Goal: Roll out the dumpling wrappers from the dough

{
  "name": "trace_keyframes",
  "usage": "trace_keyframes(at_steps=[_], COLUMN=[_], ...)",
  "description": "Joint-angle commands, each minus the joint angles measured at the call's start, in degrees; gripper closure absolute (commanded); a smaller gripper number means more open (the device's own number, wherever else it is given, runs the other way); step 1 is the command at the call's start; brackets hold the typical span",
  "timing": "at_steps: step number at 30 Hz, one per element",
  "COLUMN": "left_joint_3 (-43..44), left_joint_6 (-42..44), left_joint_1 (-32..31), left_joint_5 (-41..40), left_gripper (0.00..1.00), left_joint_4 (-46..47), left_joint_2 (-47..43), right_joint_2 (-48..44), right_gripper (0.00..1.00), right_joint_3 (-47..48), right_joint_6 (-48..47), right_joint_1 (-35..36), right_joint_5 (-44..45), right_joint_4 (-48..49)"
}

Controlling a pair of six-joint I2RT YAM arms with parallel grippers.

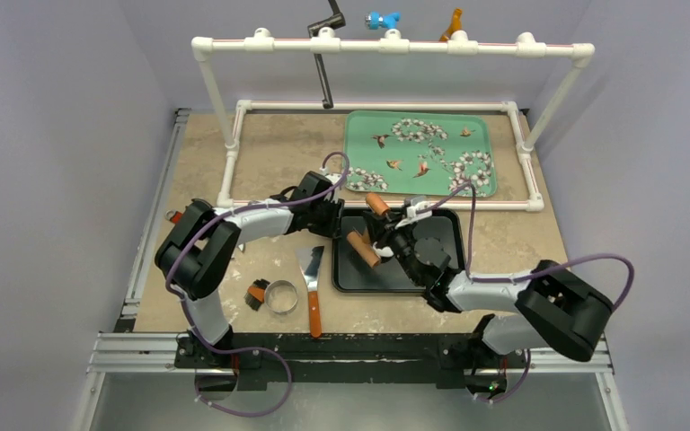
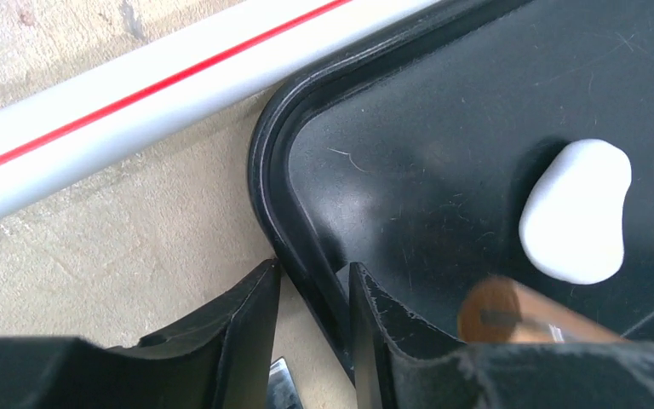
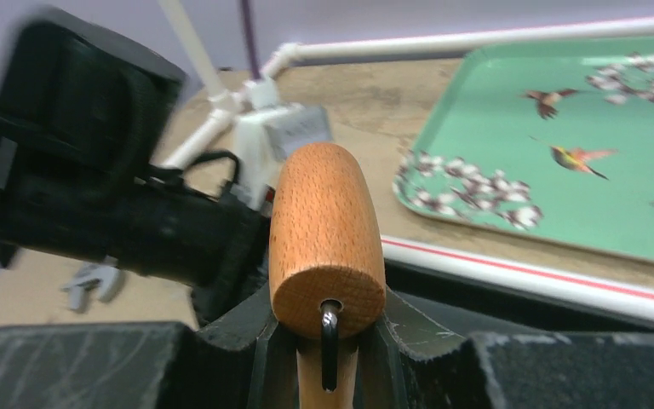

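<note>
At the left, by the near edge of the surface [image 1: 234, 153], we see a metal ring cutter [image 1: 279, 296] and, just right of it, a scraper [image 1: 313, 285] with a wooden handle. The left fingers [image 2: 313, 277] stand a little apart astride the rim of the black tray [image 2: 443, 102] at its far left corner, one outside and one inside. We cannot tell whether they press the rim. Inside the tray, right of that corner and clear of the rim, lies the dough [image 2: 575, 213], a smooth white bean-shaped lump on the tray floor. Further right, the right fingers [image 3: 328, 341] are clamped on the wooden handle of the rolling pin [image 3: 327, 230], held over the black tray. Beyond a white pipe [image 3: 519, 274] with a red line sits a green tray [image 3: 494, 128] printed with birds and flowers.
</note>
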Motion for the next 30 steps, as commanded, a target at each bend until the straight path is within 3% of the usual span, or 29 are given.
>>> trace_keyframes(at_steps=[1,6,8,11,15,19,21,24,30], left_joint_3=[-0.47,-0.11,0.13,0.51,0.92,1.30,2.05,2.56,-0.19], left_joint_6=[-1.37,-1.66,-1.79,-2.17,-2.46,-2.83,-3.10,-3.96,-2.96], left_joint_1=[0.32,0.35,0.38,0.47,0.89,1.31,1.89,3.53,5.40], left_joint_5=[0.64,1.03,1.09,1.13,1.38,1.28,1.38,1.13,-1.11], left_gripper=[0.66,0.70,0.72,0.75,0.81,0.99,1.00,1.00,1.00], left_joint_4=[-1.48,-1.45,-1.59,-1.94,-2.30,-2.69,-3.81,-6.53,-8.56], left_joint_2=[3.00,4.08,4.47,5.13,6.02,6.44,6.88,6.88,3.38], right_joint_2=[-7.23,-10.93,-8.86,-3.62,1.23,2.79,1.65,0.63,-3.71], right_gripper=[1.00,1.00,1.00,1.00,1.00,1.00,1.00,1.00,1.00], right_joint_3=[8.21,6.46,4.42,1.87,0.49,-3.54,-4.81,-3.98,5.76], right_joint_6=[2.86,-1.87,-5.76,-10.42,-12.14,-13.41,-12.37,-11.68,-5.66], right_joint_1=[-0.16,-0.65,-0.55,-0.53,-0.51,-0.51,-0.49,-0.50,-0.42], right_joint_5=[-7.99,3.77,8.34,8.93,9.53,12.10,12.59,9.80,-6.16], right_joint_4=[-9.79,-11.32,-7.37,1.23,5.78,10.17,9.50,7.50,-0.57])
